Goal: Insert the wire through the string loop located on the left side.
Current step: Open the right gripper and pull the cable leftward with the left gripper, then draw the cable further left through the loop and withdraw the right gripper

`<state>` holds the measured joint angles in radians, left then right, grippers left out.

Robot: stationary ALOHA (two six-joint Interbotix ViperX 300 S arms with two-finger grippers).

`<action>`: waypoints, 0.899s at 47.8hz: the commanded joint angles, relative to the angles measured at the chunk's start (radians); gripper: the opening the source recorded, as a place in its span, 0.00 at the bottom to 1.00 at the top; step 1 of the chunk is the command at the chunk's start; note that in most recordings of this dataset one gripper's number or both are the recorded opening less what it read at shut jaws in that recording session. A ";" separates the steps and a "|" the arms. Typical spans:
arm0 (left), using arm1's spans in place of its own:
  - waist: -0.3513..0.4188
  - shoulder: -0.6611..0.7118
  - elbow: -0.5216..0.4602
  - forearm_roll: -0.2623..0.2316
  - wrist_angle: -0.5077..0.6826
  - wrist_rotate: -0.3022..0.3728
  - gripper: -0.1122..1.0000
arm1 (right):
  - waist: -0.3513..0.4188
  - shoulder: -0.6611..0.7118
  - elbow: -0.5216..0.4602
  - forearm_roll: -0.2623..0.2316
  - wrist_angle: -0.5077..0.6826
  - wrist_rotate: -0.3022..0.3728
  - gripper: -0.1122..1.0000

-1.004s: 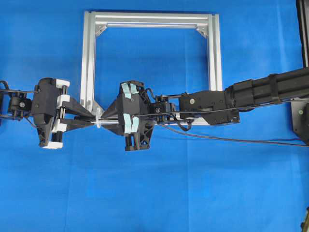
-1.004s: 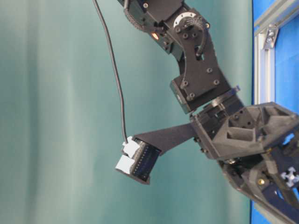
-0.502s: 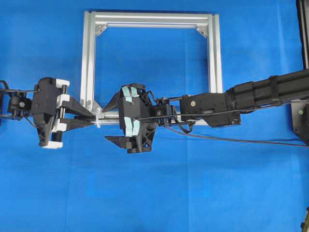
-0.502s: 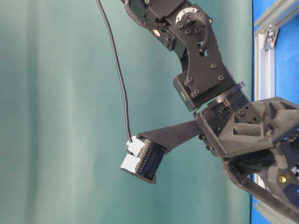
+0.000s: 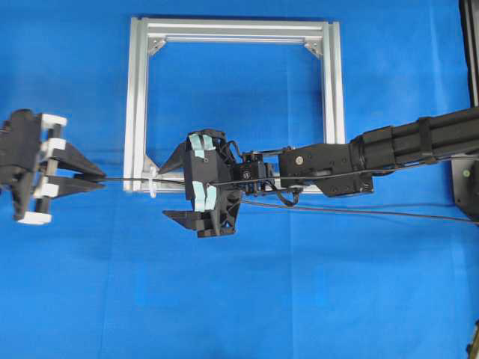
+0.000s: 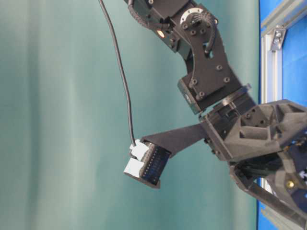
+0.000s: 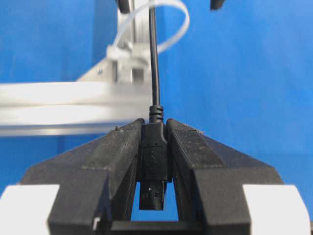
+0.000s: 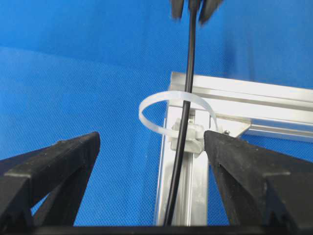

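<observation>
At far left, the left hand (image 5: 99, 178) pinches the wire's (image 5: 123, 179) plug. The wire runs right through the string loop (image 5: 153, 182) on the frame (image 5: 135, 105) toward the right hand (image 5: 171, 188), spread wide and empty. Thin, limp cable: best gripped by its rigid plug.

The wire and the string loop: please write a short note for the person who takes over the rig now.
Left gripper: shut on the wire's plug, to the left of the frame.
Right gripper: open, holding nothing, just right of the string loop; the wire runs between its fingers.
The wire passes through the string loop at the lower left corner of the aluminium frame and trails off to the right over the blue cloth.
Done: threading, handover to the left gripper.
Left: perhaps draw more wire through, then release.
</observation>
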<state>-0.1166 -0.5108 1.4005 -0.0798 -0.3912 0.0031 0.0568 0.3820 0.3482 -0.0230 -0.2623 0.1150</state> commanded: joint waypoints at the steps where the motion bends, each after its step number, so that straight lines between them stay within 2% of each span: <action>1: 0.003 -0.112 0.018 0.002 0.067 -0.011 0.23 | 0.002 -0.043 -0.009 0.000 -0.003 -0.002 0.96; 9: -0.003 -0.333 0.035 0.002 0.221 -0.014 0.23 | 0.002 -0.043 -0.012 0.000 -0.003 -0.002 0.96; 15: -0.003 -0.416 0.031 0.002 0.278 -0.015 0.23 | 0.002 -0.043 -0.015 0.000 -0.005 -0.002 0.96; 43: 0.003 -0.397 0.034 0.002 0.265 -0.014 0.23 | 0.002 -0.048 -0.017 0.000 -0.003 -0.002 0.96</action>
<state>-0.1181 -0.9189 1.4465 -0.0798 -0.1166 -0.0107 0.0568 0.3820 0.3482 -0.0230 -0.2623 0.1150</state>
